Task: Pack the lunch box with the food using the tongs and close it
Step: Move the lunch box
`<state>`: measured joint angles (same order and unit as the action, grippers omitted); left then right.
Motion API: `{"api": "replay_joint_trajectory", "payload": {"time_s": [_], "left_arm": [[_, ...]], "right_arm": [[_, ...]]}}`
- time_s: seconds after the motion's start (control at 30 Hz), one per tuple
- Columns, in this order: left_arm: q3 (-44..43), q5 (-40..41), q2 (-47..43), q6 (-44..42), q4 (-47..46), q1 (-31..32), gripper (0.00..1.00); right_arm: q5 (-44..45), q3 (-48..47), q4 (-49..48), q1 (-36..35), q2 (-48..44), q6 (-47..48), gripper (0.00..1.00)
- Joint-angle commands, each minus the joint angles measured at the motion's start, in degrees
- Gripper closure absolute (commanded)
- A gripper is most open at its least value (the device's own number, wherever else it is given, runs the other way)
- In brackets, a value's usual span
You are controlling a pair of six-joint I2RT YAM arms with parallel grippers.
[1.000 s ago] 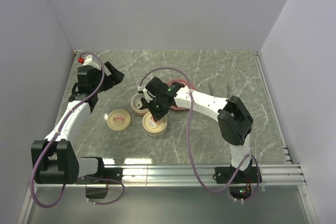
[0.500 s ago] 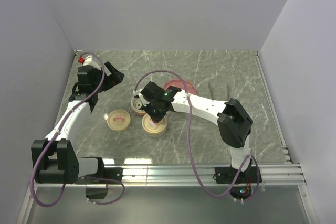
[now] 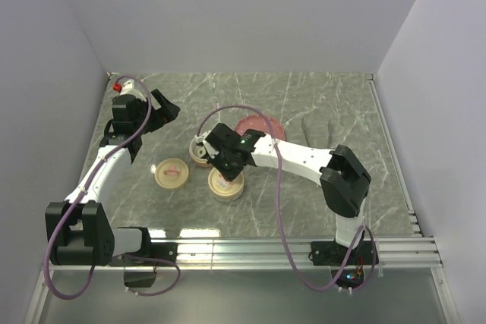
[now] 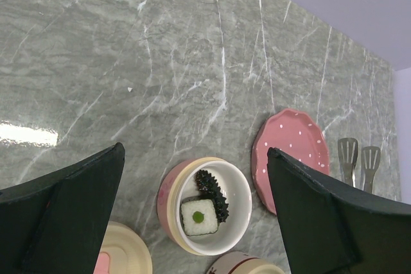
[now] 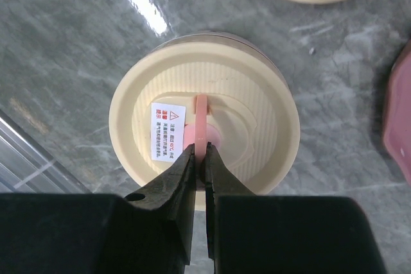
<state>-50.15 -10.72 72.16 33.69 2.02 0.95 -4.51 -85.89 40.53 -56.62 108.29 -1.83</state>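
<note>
**Ana:** What is the right gripper (image 5: 200, 152) doing?

**Ben:** Its two fingers pinch the pink tab (image 5: 201, 115) on a cream lid (image 5: 257, 126). The lid sits on a round box (image 3: 225, 190) near the middle of the table (image 3: 326, 96).

**Ana:** And the left gripper (image 3: 165, 105)?

**Ben:** It hangs near the far left corner. Its fingers are spread wide and hold nothing.

**Ana:** Where is the food (image 4: 198, 216)?

**Ben:** Two pieces lie in the open bowl (image 4: 239, 178), just behind the box with the lid. The red plate (image 4: 292, 152) is beside the bowl. The tongs (image 4: 358, 158) lie past the plate, toward the right edge.
</note>
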Motion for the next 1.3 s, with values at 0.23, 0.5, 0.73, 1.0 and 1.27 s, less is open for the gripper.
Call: {"api": "replay_joint_trajectory", "payload": {"time_s": [0.23,0.5,0.73,1.0,1.27], "left_arm": [[-0.4,-1.7,0.3,0.5,-1.3,0.1,0.01],[0.1,-1.9,0.5,0.7,-1.6,0.1,0.00],[0.1,-2.0,0.7,0.9,-1.6,0.1,0.00],[0.1,-2.0,0.6,0.7,-1.6,0.1,0.01],[-0.2,-1.4,0.3,0.8,-1.6,0.1,0.01]], "right_arm": [[6.3,5.1,9.7,-0.7,-1.4,-2.5,1.00],[9.3,12.1,9.6,1.9,-4.7,-4.2,1.00],[10.7,15.8,10.3,7.6,-8.4,-5.3,1.00],[11.0,17.5,10.3,11.2,-10.3,-6.0,1.00],[9.5,16.1,10.1,11.3,-10.9,-5.6,1.00]]}}
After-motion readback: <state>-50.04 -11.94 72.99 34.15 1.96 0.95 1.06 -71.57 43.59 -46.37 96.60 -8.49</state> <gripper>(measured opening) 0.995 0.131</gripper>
